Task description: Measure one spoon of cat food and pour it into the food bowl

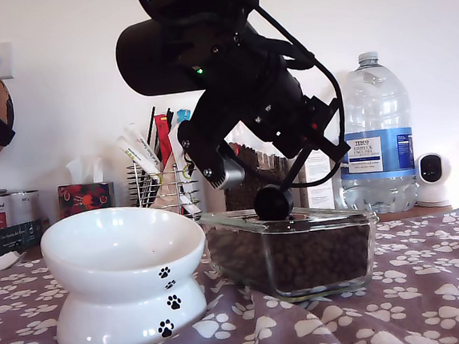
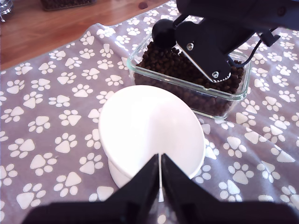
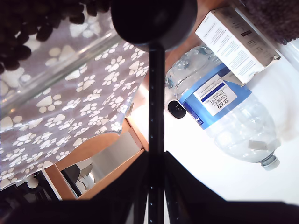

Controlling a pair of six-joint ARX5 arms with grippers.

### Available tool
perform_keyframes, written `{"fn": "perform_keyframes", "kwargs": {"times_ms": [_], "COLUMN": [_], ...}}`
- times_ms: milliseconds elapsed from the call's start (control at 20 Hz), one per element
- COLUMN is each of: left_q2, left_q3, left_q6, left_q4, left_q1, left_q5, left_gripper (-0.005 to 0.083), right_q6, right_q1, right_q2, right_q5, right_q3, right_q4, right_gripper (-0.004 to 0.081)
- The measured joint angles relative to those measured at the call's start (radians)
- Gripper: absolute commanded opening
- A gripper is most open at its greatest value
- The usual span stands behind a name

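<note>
My second gripper (image 3: pixel 156 186) clamps the spoon (image 3: pixel 154 21) by its thin handle, cup poised at the glass dish (image 1: pixel 292 247) right of centre in the exterior view; I judge a shallow, level dip best, to lift without spilling. My first gripper (image 2: pixel 160 179) hangs closed and empty over the food bowl (image 2: pixel 149 126); the cat food (image 2: pixel 182 70) is small, dark, round pellets.

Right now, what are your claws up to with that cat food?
My second gripper shut on the spoon, cup at the cat food in the glass dish. My first gripper shut, empty, over the food bowl. Bowl still empty.
</note>
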Motion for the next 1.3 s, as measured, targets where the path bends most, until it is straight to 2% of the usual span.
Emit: {"fn": "perform_keyframes", "kwargs": {"times_ms": [200, 450, 750, 1150, 1300], "left_q2": [0.000, 0.000, 0.000, 0.000, 0.000], "left_q3": [0.000, 0.000, 0.000, 0.000, 0.000], "left_q6": [0.000, 0.000, 0.000, 0.000, 0.000], "left_q4": [0.000, 0.001, 0.000, 0.000, 0.000], "left_q1": [0.000, 0.000, 0.000, 0.000, 0.000], "left_q5": [0.000, 0.000, 0.000, 0.000, 0.000], "left_gripper": [-0.0019, -0.0019, -0.0019, -0.0019, -0.0019], "right_q6": [-0.016, -0.011, 0.019, 0.100, 0.196], "right_q1": [0.002, 0.022, 0.076, 0.082, 0.079], "right_q2": [0.002, 0.003, 0.003, 0.003, 0.002], "right_q5": [0.006, -0.008, -0.097, -0.143, -0.200], "right_q3": [-0.061, -0.064, -0.063, -0.062, -0.061], "right_q4": [0.003, -0.002, -0.066, -0.158, -0.184], "right_gripper": [-0.0013, -0.0013, -0.0013, -0.0013, -0.0013]}}
